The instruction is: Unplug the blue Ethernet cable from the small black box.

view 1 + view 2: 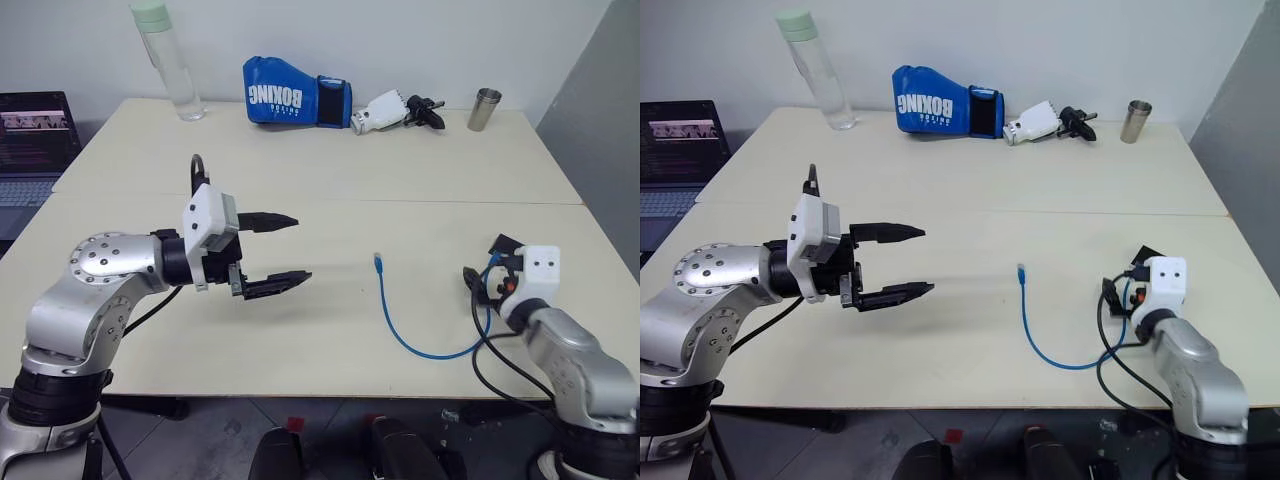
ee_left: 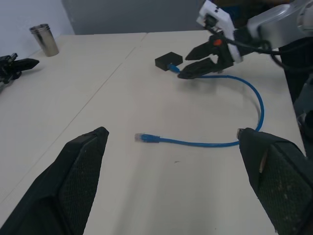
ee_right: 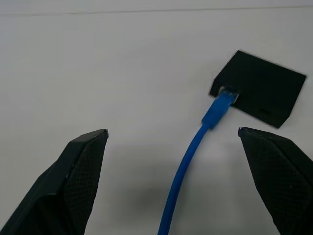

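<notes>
Both grippers — left gripper (image 1: 276, 252), right gripper (image 2: 191, 62) — gape wide, empty, over the cream table (image 1: 330, 180); the blue Ethernet cable (image 3: 188, 165) sits plugged into the small black box (image 3: 264, 90) — between the right fingers.

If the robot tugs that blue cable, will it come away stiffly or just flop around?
Probably floppy: the blue cable lies in a loose curve on the table, so it should bend and drag. The small black box looks light and lies loose, so a tug may slide it along unless held. The free plug would likely trail behind.
</notes>
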Controlling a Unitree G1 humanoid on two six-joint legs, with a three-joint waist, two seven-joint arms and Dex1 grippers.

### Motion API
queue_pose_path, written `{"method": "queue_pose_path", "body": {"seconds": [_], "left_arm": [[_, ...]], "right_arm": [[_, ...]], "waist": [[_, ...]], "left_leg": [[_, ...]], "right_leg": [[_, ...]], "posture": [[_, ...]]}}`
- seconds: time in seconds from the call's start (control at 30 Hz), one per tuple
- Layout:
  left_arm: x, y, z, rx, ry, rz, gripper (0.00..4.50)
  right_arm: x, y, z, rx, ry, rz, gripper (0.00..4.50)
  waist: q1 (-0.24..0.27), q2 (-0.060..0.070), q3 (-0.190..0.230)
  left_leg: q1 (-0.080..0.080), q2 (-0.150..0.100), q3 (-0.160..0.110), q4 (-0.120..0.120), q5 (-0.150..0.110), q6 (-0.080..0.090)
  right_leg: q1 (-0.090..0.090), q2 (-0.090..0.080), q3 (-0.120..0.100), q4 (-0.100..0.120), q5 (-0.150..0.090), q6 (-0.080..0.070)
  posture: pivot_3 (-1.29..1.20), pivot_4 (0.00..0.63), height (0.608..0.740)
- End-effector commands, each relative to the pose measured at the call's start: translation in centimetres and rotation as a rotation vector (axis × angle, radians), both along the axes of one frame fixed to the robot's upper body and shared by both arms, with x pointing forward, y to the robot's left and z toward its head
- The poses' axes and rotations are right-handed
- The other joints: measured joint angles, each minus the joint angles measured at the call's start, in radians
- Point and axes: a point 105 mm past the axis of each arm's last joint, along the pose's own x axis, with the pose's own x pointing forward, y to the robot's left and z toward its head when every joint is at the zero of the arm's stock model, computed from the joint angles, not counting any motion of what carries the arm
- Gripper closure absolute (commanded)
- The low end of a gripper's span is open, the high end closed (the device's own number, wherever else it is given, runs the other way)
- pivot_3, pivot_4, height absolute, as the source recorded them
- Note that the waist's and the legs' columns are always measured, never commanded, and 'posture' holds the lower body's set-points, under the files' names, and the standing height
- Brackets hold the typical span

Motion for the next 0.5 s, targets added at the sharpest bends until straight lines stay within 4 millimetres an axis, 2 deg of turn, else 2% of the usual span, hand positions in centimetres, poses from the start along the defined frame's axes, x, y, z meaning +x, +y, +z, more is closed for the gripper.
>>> {"method": "queue_pose_path", "body": {"seconds": [0.03,0.17,0.4,0.43,0.47,0.5], "left_arm": [[-0.1,-0.2,0.9,-0.001,-0.053,-0.022,0.0],[-0.1,-0.2,0.9,-0.002,-0.058,-0.023,0.0],[0.0,-0.1,1.0,-0.006,-0.063,-0.012,0.0],[0.0,-0.1,1.0,-0.006,-0.063,-0.012,0.0],[0.0,-0.1,1.0,-0.006,-0.063,-0.011,0.0],[0.0,0.0,1.0,-0.005,-0.064,-0.01,0.0]], "right_arm": [[0.9,-1.9,0.4,-0.022,-0.035,-0.155,0.0],[1.9,-1.8,-0.6,0.011,-0.012,-0.227,0.0],[2.7,0.1,-1.9,0.116,0.029,-0.267,0.0],[2.7,0.3,-2.1,0.132,0.042,-0.279,0.35],[2.7,0.4,-2.2,0.141,0.051,-0.286,0.41],[2.7,0.7,-2.3,0.16,0.055,-0.293,0.67]], "waist": [[0.0,0.0,0.0],[-0.001,0.0,0.0],[-0.005,0.0,0.0],[-0.007,0.0,0.0],[-0.008,0.0,0.0],[-0.01,0.0,0.0]], "left_leg": [[0.0,0.0,0.0,0.0,0.0,0.0],[0.0,0.0,0.0,0.0,0.0,0.0],[0.0,0.0,0.0,0.0,0.0,0.0],[0.0,0.0,0.0,0.0,0.0,0.0],[0.0,0.0,0.0,0.0,0.0,0.0],[0.0,0.0,0.0,0.0,0.0,0.0]], "right_leg": [[0.0,0.0,0.0,0.0,0.0,0.0],[-0.001,0.0,0.0,0.0,0.0,0.0],[0.0,0.0,0.0,0.001,0.0,0.0],[0.0,0.0,0.0,0.001,0.0,0.0],[0.0,0.0,0.0,0.001,0.0,0.0],[0.0,0.0,0.0,0.001,0.0,0.0]], "posture": [[0.0,0.15,0.74],[0.0,0.15,0.74],[0.0,0.15,0.74],[0.0,0.15,0.74],[0.0,0.15,0.74],[0.0,0.15,0.74]]}}
